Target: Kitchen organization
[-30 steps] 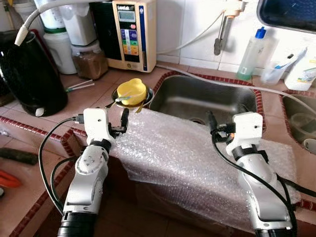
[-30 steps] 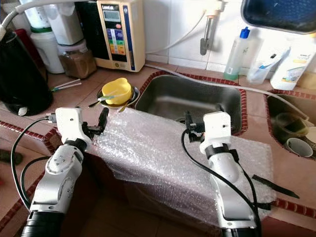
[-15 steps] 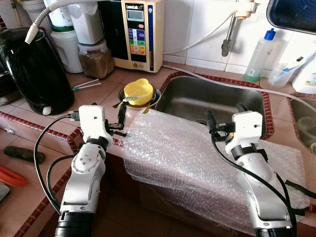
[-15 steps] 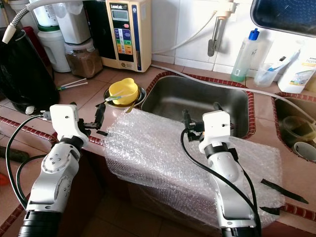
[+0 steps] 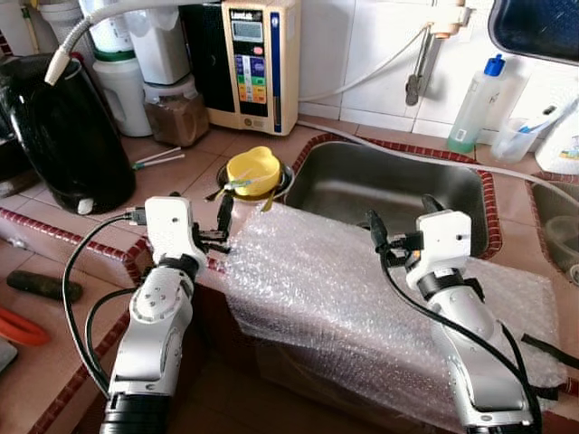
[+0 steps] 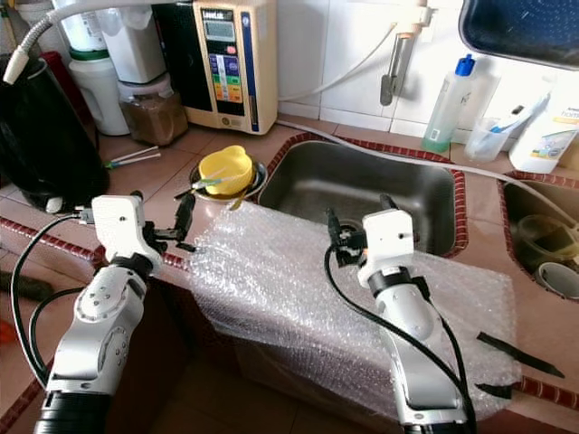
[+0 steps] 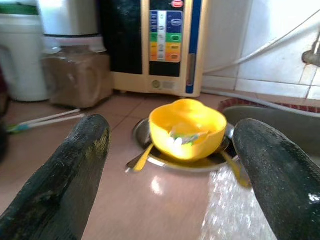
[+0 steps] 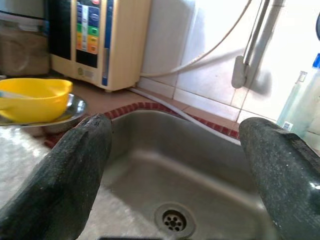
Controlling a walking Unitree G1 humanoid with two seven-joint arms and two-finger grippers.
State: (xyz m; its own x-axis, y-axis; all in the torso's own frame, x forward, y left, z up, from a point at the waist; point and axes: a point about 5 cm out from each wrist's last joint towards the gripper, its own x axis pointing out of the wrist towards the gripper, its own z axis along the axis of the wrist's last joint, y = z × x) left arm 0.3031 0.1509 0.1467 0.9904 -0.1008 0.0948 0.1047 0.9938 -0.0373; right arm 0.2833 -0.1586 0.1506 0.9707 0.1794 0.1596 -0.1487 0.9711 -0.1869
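Since the clear bubble-wrap sheet (image 5: pixel 362 289) draped over the bench's front edge is light, soft and slippery, both spread grippers, left gripper (image 5: pixel 223 221) and right gripper (image 5: pixel 398 226), should pinch its corners.

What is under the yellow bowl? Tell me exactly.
The yellow bowl sits in a shallow metal dish on the counter, with utensil handles poking out beside it. The dish's middle is covered.

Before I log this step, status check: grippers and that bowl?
Left gripper open, aimed at yellow bowl on its metal plate. Right gripper open over sink. Bubble wrap drapes the counter edge beneath both.
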